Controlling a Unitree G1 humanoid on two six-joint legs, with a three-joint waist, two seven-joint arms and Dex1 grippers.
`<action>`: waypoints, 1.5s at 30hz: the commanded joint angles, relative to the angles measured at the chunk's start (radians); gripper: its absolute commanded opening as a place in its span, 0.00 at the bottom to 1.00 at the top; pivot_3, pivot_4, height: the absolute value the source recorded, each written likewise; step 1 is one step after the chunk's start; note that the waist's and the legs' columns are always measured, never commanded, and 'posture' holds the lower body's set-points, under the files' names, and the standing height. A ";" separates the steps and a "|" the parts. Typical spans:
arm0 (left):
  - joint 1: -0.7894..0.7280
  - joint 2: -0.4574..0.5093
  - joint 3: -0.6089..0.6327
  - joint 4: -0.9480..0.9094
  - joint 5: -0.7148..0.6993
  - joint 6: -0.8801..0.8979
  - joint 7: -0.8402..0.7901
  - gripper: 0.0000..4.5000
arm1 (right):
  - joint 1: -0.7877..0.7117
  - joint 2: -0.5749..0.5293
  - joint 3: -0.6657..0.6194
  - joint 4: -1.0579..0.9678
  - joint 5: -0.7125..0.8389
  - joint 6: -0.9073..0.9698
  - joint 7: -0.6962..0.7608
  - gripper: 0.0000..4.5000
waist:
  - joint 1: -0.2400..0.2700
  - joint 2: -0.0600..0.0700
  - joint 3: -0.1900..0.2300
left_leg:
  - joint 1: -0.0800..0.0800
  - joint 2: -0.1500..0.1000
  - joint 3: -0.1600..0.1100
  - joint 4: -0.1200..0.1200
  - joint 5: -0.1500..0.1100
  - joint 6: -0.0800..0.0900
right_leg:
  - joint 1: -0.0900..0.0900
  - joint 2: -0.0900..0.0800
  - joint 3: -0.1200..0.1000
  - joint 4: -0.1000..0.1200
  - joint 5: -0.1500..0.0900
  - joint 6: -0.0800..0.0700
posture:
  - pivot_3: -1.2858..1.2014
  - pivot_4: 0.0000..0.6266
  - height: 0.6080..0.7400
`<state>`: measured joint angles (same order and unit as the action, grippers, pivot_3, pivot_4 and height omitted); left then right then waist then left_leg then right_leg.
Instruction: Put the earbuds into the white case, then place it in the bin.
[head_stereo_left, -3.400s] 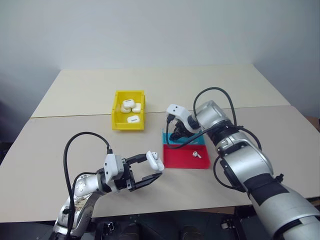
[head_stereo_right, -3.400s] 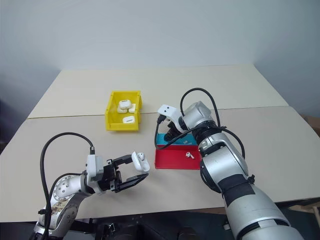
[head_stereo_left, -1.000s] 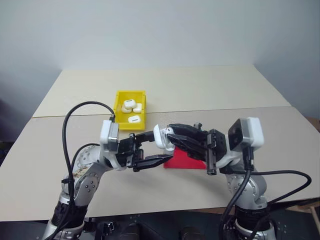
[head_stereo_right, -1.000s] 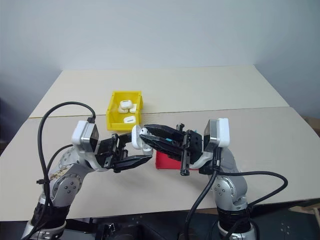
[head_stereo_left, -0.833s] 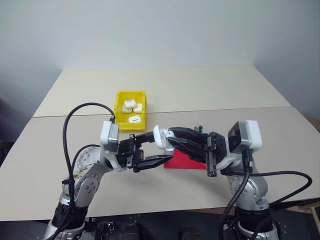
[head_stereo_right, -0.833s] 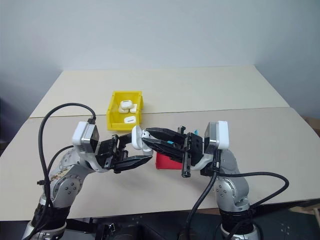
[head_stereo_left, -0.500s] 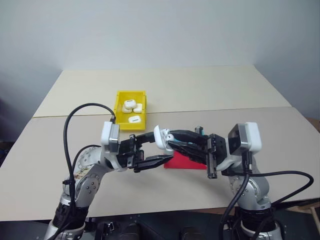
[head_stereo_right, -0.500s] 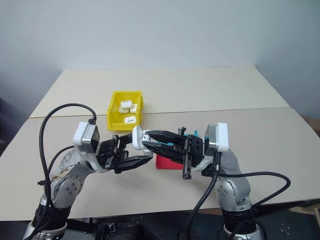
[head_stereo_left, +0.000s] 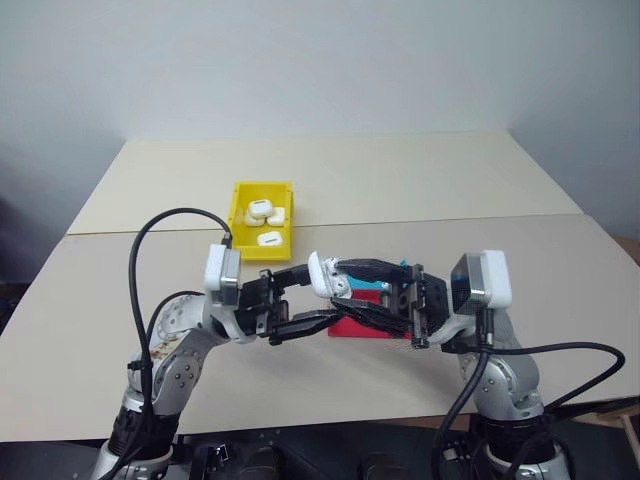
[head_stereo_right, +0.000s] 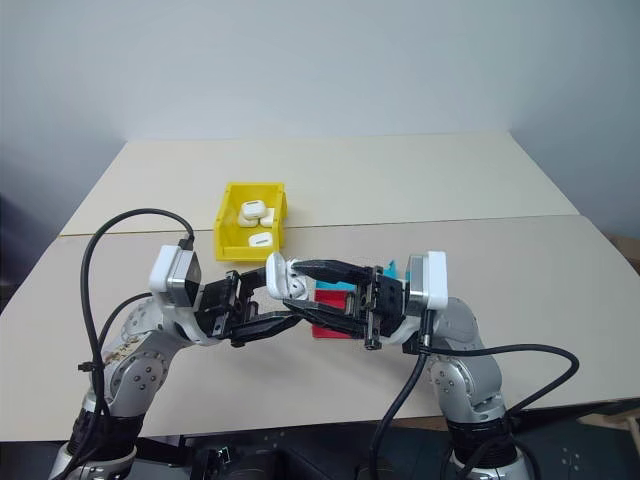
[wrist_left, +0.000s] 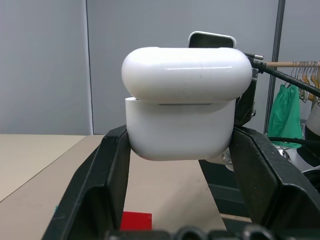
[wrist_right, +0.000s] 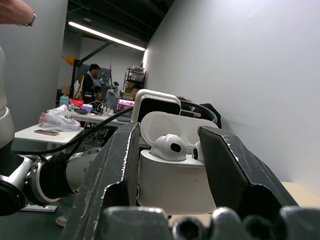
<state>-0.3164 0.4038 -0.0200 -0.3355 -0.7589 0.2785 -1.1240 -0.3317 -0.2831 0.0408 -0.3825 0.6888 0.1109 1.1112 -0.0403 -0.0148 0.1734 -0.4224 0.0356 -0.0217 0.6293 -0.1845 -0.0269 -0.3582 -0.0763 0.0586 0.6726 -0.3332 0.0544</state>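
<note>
The left gripper (head_stereo_left: 303, 296) grips the open white case (wrist_right: 172, 177) above the table, earbuds (wrist_right: 169, 147) seated inside. The right gripper (wrist_right: 169, 165) stands open around it; it should back away gently, then press the lid shut before heading for the yellow bin (head_stereo_left: 238, 244).

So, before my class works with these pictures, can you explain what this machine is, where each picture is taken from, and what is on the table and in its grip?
It is a humanoid robot with two arms. Two pictures look down from its head; the other two come from cameras on its wrists. The left gripper holds the white case above the table, lid up. In the right wrist view an earbud sits in the case between the open fingers of the right gripper. On the table stand a yellow bin with four similar cases, and a red and teal tray.
</note>
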 joint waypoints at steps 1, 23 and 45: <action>-0.012 -0.005 0.006 -0.015 -0.001 -0.028 -0.012 0.61 | 0.000 -0.004 -0.001 -0.009 0.003 -0.024 0.001 0.51 | 0.000 0.000 0.000 | 0.000 0.000 0.000 0.000 0.000 0.000 | 0.000 0.000 0.000 0.000 0.000 0.000 | 0.52 0.24 1.00; -0.086 -0.028 -0.155 0.201 0.306 -0.220 -0.072 0.61 | -0.345 -0.352 0.036 -0.074 -0.033 0.330 -0.135 0.01 | 0.007 0.000 0.000 | -0.001 -0.001 0.000 0.000 0.000 0.001 | 0.001 -0.001 -0.002 -0.005 0.000 0.000 | 0.52 0.24 1.00; -0.100 -0.052 -0.104 0.201 0.261 -0.210 -0.045 0.61 | -0.297 -0.467 0.056 -0.050 -0.200 0.212 0.021 0.01 | 0.025 0.000 0.000 | -0.002 0.000 -0.001 0.000 -0.001 0.001 | 0.002 -0.001 -0.002 -0.006 0.000 0.000 | 0.52 0.24 1.00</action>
<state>-0.4125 0.3608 -0.1477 -0.0944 -0.4659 0.0746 -1.1787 -0.6362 -0.7538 0.1334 -0.4225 0.4818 0.3520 1.1323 -0.0156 -0.0148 0.1738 -0.4241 0.0352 -0.0230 0.6296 -0.1853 -0.0255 -0.3560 -0.0769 0.0559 0.6664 -0.3331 0.0545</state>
